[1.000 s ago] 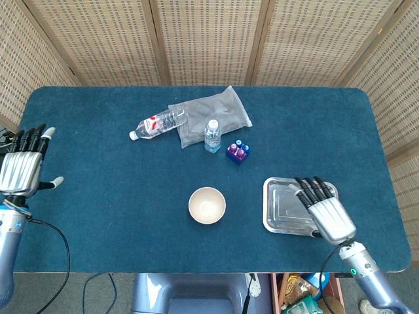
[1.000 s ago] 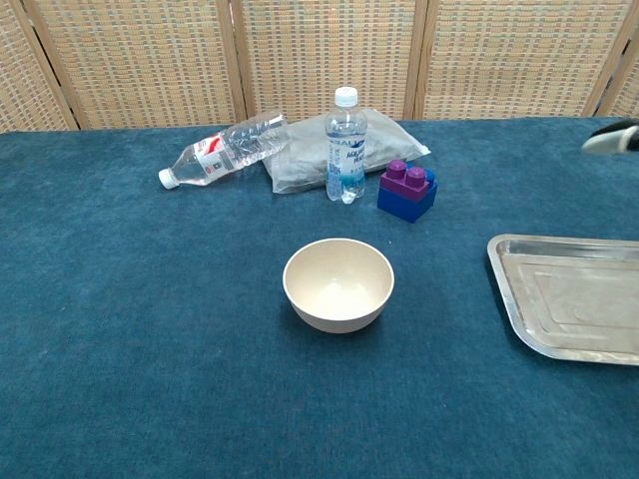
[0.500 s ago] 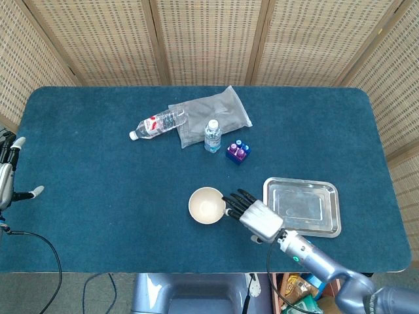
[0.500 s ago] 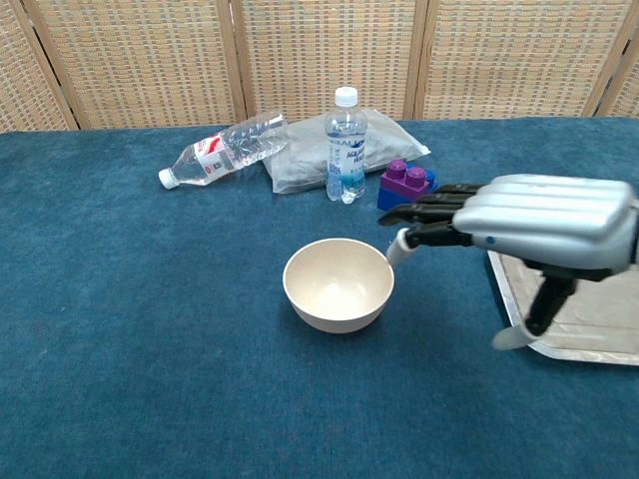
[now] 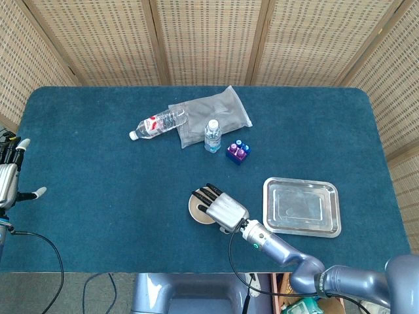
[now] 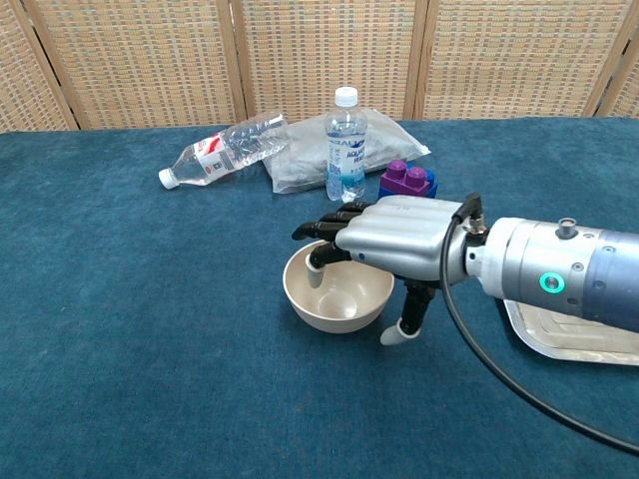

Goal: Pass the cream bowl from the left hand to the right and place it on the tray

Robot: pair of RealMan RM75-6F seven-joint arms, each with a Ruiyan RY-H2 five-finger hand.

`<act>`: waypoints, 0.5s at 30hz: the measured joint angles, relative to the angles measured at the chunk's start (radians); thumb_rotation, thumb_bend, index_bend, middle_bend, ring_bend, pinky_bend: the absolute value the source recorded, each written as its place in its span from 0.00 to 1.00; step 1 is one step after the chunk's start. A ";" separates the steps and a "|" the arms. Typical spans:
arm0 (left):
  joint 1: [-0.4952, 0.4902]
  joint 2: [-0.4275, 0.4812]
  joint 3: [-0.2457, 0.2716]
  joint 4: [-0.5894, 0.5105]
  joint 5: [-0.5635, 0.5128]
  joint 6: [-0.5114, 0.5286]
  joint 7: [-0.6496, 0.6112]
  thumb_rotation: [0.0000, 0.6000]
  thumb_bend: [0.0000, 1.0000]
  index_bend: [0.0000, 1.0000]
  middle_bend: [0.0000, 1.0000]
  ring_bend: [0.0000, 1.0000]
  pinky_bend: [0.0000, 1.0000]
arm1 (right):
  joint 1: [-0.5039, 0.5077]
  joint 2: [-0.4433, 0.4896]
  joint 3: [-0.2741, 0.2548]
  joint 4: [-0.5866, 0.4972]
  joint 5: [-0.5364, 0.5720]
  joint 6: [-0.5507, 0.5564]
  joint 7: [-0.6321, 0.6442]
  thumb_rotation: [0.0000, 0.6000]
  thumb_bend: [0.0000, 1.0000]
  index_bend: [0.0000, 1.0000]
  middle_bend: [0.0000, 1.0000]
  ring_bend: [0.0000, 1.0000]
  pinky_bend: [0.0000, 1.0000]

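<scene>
The bowl [image 6: 337,295] sits on the table left of the tray [image 5: 302,207]. It looks light, stiff and smooth, best pinched at the rim. The right hand [image 6: 391,239], beside it a moment ago, now covers it, fingers dipping inside, thumb outside. The left hand [image 5: 8,183] stays spread, empty.

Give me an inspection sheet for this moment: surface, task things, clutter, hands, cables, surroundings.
Surface: blue cloth table.
Task things: cream bowl upright on the table; metal tray empty.
Clutter: lying bottle, standing bottle, grey pouch, toy bricks.
Hands: right hand over the bowl, fingers dipping inside; left hand at the table's edge, holding nothing.
Cables: black cable along the right wrist.
Surroundings: wicker screens.
</scene>
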 measured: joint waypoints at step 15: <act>0.007 0.001 -0.013 0.006 0.003 -0.014 -0.006 1.00 0.00 0.00 0.00 0.00 0.00 | 0.036 -0.055 -0.034 0.077 0.027 0.023 0.014 1.00 0.55 0.60 0.00 0.00 0.00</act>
